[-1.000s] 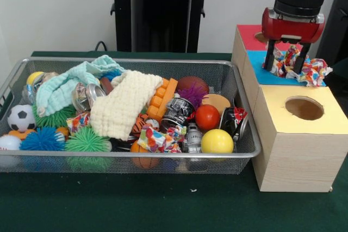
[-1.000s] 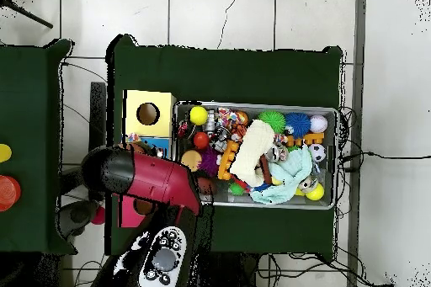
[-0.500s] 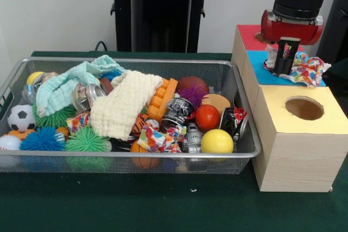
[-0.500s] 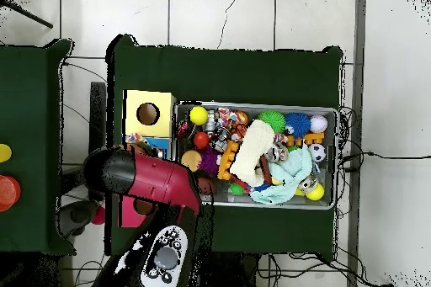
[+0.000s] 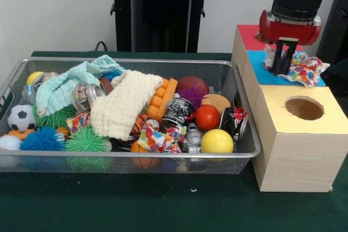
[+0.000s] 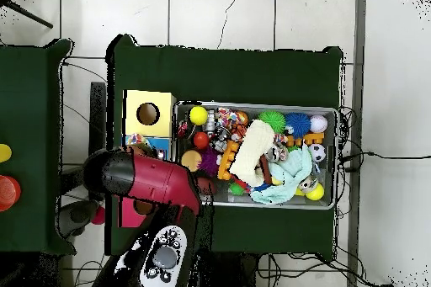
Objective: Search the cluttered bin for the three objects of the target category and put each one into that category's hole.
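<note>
- gripper [image 5: 283, 64] fingers pinched on the patterned cloth [image 5: 302, 69], pressing it over the box's [image 5: 296, 150] blue section.
- wire bin [image 5: 246, 150] beside the box, full.

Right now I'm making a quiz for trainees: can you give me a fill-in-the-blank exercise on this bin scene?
1. The hand is shut on a multicoloured cloth above the ____ panel of the wooden box.
2. The round hole in plain sight sits in the ____ panel.
3. In the wire bin, the red ball lies just behind the ____ ball.

Missing words: blue; yellow; yellow
</note>
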Tool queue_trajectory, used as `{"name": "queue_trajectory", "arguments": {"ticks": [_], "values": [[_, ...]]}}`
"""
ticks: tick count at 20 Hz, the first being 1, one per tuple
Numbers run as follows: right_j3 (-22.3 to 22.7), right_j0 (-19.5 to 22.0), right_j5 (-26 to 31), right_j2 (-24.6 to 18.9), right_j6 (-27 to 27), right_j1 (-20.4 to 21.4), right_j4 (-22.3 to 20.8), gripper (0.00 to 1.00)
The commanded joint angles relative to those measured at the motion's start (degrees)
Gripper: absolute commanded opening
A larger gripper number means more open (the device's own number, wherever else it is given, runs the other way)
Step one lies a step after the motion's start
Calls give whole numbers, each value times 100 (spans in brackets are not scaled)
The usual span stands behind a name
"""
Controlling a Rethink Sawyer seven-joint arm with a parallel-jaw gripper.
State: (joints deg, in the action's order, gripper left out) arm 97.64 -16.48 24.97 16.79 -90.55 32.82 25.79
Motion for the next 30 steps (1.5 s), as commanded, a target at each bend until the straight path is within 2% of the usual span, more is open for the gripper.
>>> {"name": "queue_trajectory", "arguments": {"ticks": [1, 5, 15, 22, 26, 29, 30], "values": [[201, 186, -128, -581, -791, -272, -282, 0], [115, 126, 220, -475, -875, -176, -274, 0], [-502, -182, 1808, 42, -1489, 302, -224, 0], [-830, -272, 2375, 261, -1577, 376, -267, 0], [-893, -281, 2275, 318, -1536, 351, -250, 0], [-874, -352, 1414, 426, -1332, 301, -367, 0], [-767, -356, 875, 402, -1245, 308, -391, 0]]}}
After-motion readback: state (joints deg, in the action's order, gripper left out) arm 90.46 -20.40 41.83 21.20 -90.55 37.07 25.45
